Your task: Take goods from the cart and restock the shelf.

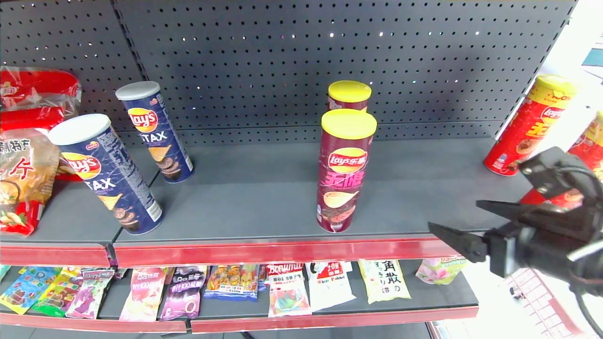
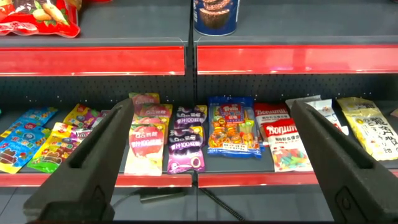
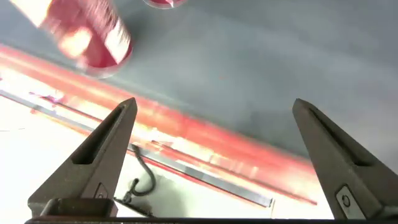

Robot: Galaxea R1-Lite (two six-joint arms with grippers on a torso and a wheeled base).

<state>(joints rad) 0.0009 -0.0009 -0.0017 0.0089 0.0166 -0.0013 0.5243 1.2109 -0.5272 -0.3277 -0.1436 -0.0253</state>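
Observation:
Two maroon chip cans with yellow lids stand on the grey upper shelf [image 1: 264, 188], one at the front [image 1: 346, 174] and one behind it [image 1: 349, 96]. Two blue chip cans [image 1: 106, 174] [image 1: 155, 132] stand to the left. At the shelf's right end stand red chip cans [image 1: 527, 127], while the maroon ones appear blurred in the right wrist view [image 3: 87, 37]. My right gripper [image 1: 453, 214] hangs open and empty just off the shelf's front right edge, over the red shelf lip [image 3: 205, 140]. My left gripper [image 2: 211, 106] is open and empty, facing the lower shelf's snack bags [image 2: 186, 140].
Bagged snacks [image 1: 23, 155] crowd the upper shelf's left end. The lower shelf [image 1: 424, 292] holds a row of several flat snack bags [image 1: 287, 287]. Between the blue and maroon cans the shelf surface is bare. A dark pegboard [image 1: 282, 61] backs the shelf.

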